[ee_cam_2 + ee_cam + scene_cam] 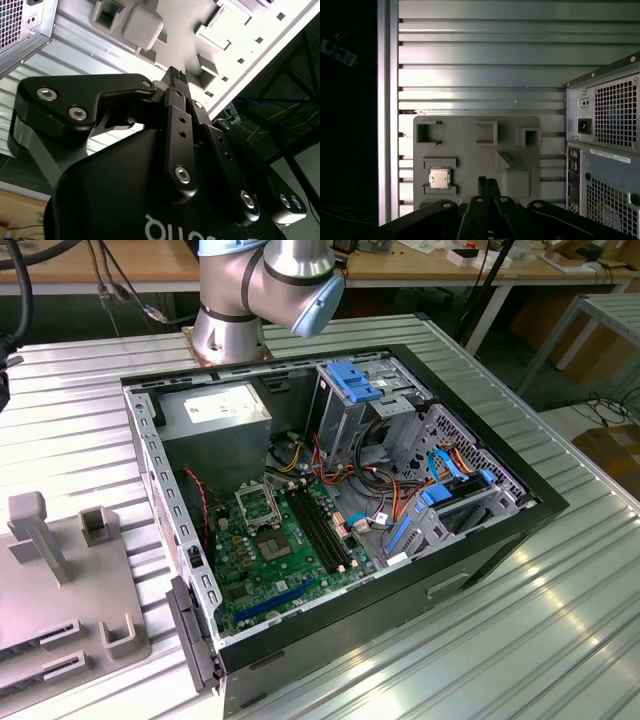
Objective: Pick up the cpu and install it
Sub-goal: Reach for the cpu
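1. Claw [488, 180] is clenched: in both wrist views the fingertips [172, 75] meet with nothing between them.
2. It hangs above the grey fixture plate [470, 150], over the plate's middle and clear of its surface.
3. The cpu [439, 178] lies flat, metal lid up, in a walled pocket on the plate's side away from the computer case [605, 150]. It is not under the fingertips and not touched.
4. The case stands open just beside the plate [60, 580], and the motherboard [290, 550] inside is exposed.
5. Risk, my judgement: coming down on the plate clenched would press the tips onto the lid rather than around it.
6. Risk: the chip is thin and the pocket walls sit close to it. An off-centre pinch could catch a wall, tilt the chip or let it slip.
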